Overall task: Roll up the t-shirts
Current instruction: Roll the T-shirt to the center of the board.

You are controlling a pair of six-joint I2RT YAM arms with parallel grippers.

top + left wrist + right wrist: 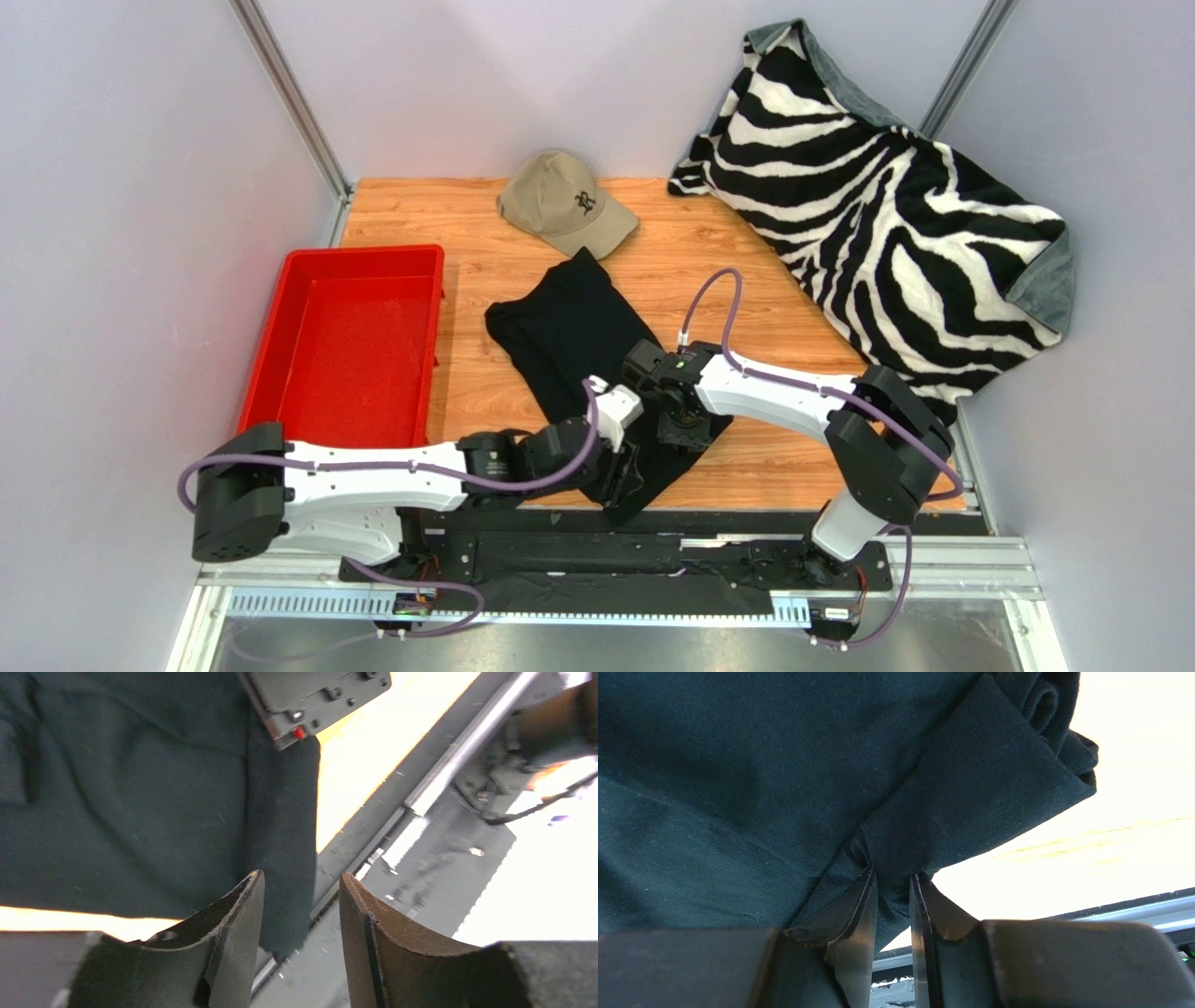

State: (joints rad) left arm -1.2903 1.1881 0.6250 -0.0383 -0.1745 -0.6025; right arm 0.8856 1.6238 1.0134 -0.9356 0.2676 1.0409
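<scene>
The black t-shirt (568, 315) lies folded into a long strip on the wooden table, running from near the cap to the near edge. Its near end hangs over the table's edge in the left wrist view (140, 798). My left gripper (627, 445) is open at that near end (302, 878), and the shirt's edge lies below its fingers. My right gripper (671, 427) is slightly open around a bunched fold of the t-shirt (738, 763), with cloth between its fingertips (894, 873). A small rolled part shows at the upper right of the right wrist view.
A red tray (365, 256) stands at the left of the table. A tan cap (565, 200) lies at the back, just beyond the shirt. A zebra-striped blanket (898, 224) covers the back right corner. A metal rail (449, 763) runs along the near edge.
</scene>
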